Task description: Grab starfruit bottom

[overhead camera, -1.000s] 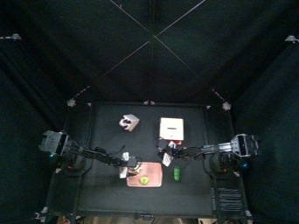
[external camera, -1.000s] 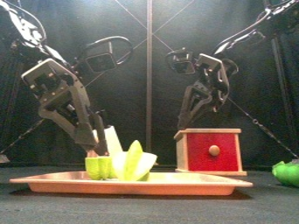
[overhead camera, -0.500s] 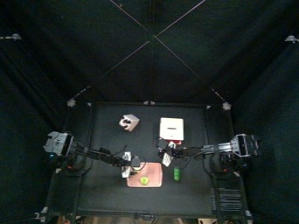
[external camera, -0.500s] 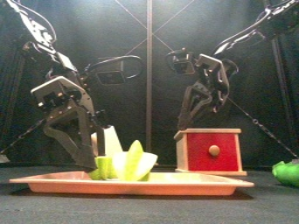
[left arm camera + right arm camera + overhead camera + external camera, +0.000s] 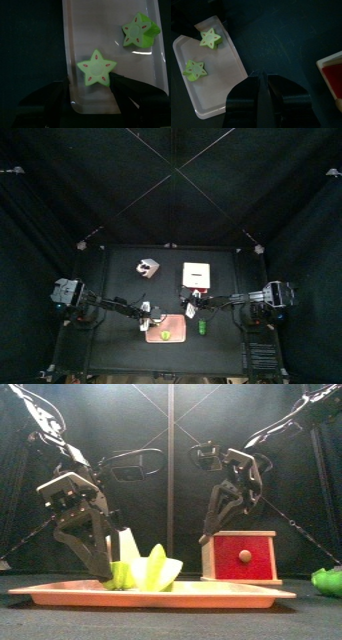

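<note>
The starfruit lies in two yellow-green star-shaped pieces on the pink board point(image 5: 54, 592). In the left wrist view one piece point(image 5: 95, 68) sits between my left gripper's point(image 5: 93, 85) open jaws, which flank its lower points just above the board. The other piece point(image 5: 139, 31) lies farther along the board. In the front view the pieces point(image 5: 144, 569) stand side by side, and my left gripper point(image 5: 102, 564) is down at their left. My right gripper point(image 5: 263, 77) hangs shut and empty above the table, beside the board point(image 5: 211, 75); it also shows in the front view point(image 5: 214, 524).
A red box point(image 5: 241, 556) stands right of the board, below the right gripper. A bright green object point(image 5: 327, 581) lies at the far right. In the top view a beige box point(image 5: 198, 274) and a small grey-white item point(image 5: 147, 267) sit toward the back.
My left gripper came down to the board at the left of the starfruit pieces and has since held still. The right arm has not moved.
</note>
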Tool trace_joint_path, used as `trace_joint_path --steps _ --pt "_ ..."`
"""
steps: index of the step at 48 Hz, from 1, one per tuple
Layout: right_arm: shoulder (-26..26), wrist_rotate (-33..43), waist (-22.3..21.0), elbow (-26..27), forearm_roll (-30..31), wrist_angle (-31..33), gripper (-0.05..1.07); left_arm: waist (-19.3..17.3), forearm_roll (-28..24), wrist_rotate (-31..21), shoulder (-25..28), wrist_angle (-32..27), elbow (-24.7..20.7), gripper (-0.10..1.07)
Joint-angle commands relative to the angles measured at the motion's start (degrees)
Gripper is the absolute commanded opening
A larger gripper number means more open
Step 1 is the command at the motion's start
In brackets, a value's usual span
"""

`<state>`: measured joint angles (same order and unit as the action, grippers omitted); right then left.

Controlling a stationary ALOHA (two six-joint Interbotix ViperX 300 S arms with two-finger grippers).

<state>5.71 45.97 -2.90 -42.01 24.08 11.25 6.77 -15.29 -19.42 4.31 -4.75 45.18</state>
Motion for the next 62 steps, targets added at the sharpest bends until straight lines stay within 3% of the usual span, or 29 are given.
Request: trace_joint_path --steps 1,12,53,62 --pt "0.7 -0.09 0.18 0.97 0.09 -0.26 0.56 0.18 -0.09 0.18 -0.88 0.18 -1.32 0.91" --pt "0.62 -0.09 0.0 0.97 0.09 -0.26 0.57 0.62 -0.7 0.18 -1.41 0.18 -1.32 0.85" --pt "0.0 -0.18 -0.35 1.05 0.18 -0.26 0.57 1.93 -2.29 0.18 -2.37 0.18 -1.93 0.85" --pt "0.0 0.0 -0.26 1.14 0.53 -0.18 0.57 1.93 -2.72 0.18 -2.02 0.18 -2.02 0.77"
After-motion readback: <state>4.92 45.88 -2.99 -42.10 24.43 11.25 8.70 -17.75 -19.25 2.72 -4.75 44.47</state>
